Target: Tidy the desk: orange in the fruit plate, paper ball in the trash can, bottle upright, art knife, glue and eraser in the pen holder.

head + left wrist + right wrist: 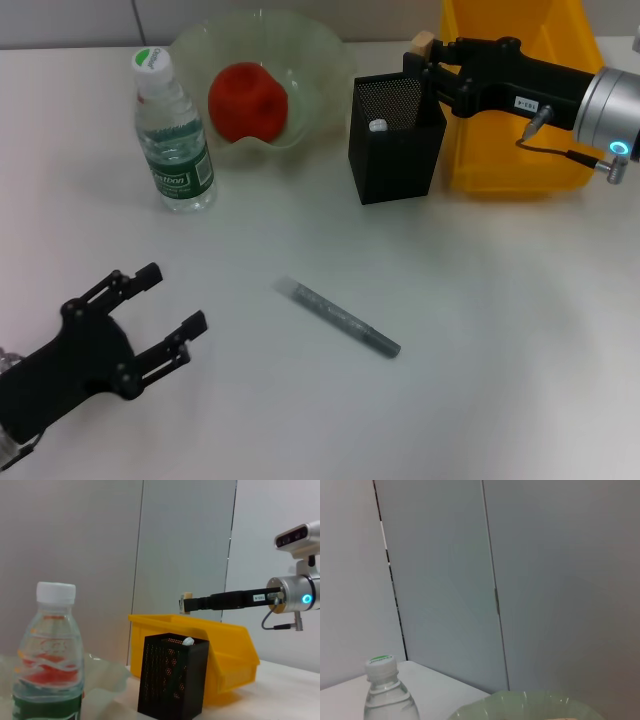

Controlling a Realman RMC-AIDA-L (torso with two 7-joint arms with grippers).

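right gripper (424, 50) above the rear right corner of the pen holder (396, 140), fingers clamped on the eraser (422, 42), tan block held over the holder's rim, not inside. white-tipped item (377, 126) already standing in the holder. trash can (515, 150) just behind and to the right of the holder, contents hidden. orange (248, 101) sitting in the fruit plate (330, 60) at the back. bottle (172, 135) upright on the table (500, 320) left of the plate, cap on. grey art knife (338, 317) lying flat mid-table, well apart from everything. left gripper (165, 315) low at the near left, fingers spread, nothing held.
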